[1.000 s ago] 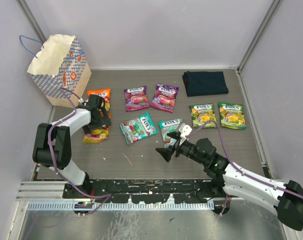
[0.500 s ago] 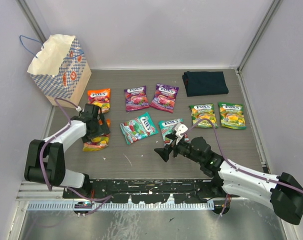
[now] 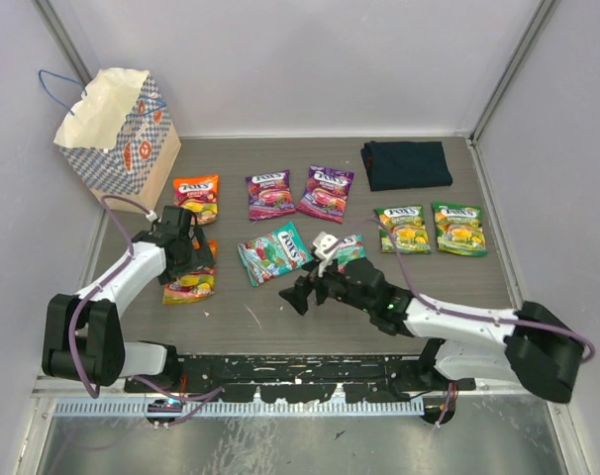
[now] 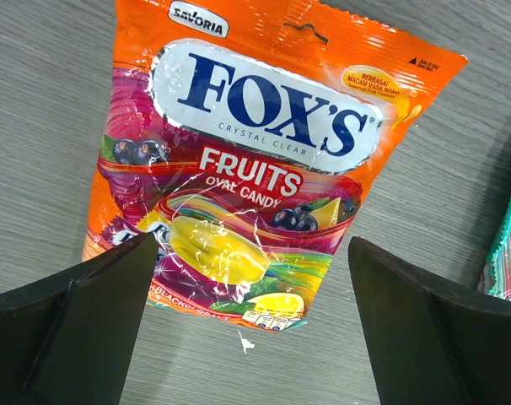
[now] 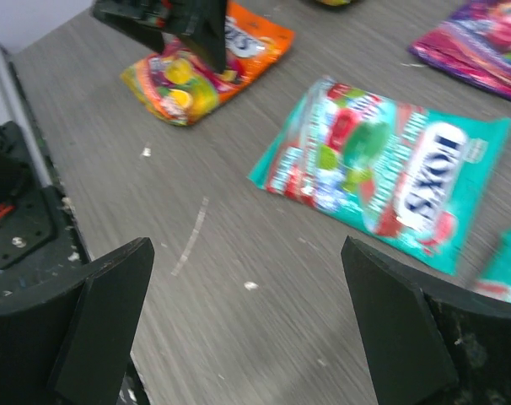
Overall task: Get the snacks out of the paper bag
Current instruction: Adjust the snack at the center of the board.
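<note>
Since a sec ago the right gripper point(image 3: 298, 295) has swung left toward mid-table, now partly covering one teal packet point(image 3: 348, 244). The left gripper point(image 3: 188, 259) has pulled back toward its base, uncovering the upper orange packet point(image 3: 197, 195). Both grippers' fingers are spread wide, holding nothing; the left hangs over the lower orange packet point(image 4: 239, 169). The snacks all lie on the table point(image 3: 468, 292), outside the paper bag point(image 3: 117, 134) at far left. Count: 2 orange, 2 purple point(image 3: 270, 195), 2 green point(image 3: 403, 228), 2 teal (one half hidden, prob. teal), 8 total. 1 navy cloth point(image 3: 406, 164).
</note>
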Controlling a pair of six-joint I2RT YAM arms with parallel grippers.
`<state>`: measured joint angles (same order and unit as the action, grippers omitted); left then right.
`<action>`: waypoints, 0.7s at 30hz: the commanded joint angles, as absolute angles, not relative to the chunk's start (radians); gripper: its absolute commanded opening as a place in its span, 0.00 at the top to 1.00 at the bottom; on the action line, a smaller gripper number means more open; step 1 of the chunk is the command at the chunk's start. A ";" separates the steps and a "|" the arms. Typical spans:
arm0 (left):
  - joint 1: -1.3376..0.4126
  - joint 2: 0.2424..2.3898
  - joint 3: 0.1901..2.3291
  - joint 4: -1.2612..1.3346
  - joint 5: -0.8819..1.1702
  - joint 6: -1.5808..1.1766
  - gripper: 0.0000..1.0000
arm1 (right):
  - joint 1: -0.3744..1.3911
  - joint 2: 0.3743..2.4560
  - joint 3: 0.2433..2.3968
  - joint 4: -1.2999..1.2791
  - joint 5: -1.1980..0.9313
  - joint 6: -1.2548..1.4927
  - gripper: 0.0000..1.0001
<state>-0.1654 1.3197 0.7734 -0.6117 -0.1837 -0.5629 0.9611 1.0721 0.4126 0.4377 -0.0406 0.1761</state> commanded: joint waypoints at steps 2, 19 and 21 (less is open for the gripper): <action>-0.171 1.303 0.784 -0.610 -0.189 -0.567 0.02 | 1.089 1.311 0.578 0.638 0.008 0.246 0.07; -0.169 1.287 0.735 -0.551 -0.128 -0.628 0.02 | 1.158 2.020 0.948 0.886 -0.003 1.089 0.48; -0.168 1.278 0.730 -0.550 -0.128 -0.629 0.02 | 1.159 2.048 0.969 0.856 0.020 1.129 0.49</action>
<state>-0.1680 1.3148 0.7380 -0.5827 -0.1375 -0.6102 1.1568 2.0258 0.8993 0.8116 -0.0391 0.9310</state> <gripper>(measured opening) 0.980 0.516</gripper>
